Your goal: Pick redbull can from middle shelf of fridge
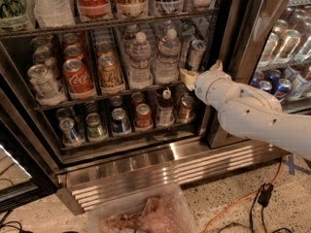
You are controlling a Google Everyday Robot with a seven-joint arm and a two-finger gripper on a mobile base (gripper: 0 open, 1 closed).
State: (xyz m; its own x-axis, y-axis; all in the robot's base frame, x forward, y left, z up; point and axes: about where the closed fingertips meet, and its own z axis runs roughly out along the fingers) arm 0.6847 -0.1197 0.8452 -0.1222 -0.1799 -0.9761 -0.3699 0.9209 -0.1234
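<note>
The fridge (146, 171) stands open in the camera view. Its middle shelf (97, 97) holds red cola cans (77, 77), water bottles (140, 58) and, at the right end, the slim silver-and-blue redbull can (196, 54), which leans a little. My white arm reaches in from the right. My gripper (201, 70) is at the right end of the middle shelf, just below and in front of the redbull can. It is open and holds nothing. One tan fingertip (186, 76) is beside the rightmost water bottle, and the other is by the door post.
The steel door post (243, 33) is right behind my gripper. A second cooler (286, 57) with cans is on the right. Short mixed cans (143, 116) fill the rack below. A clear plastic bin (146, 215) and an orange cable (233, 208) lie on the floor.
</note>
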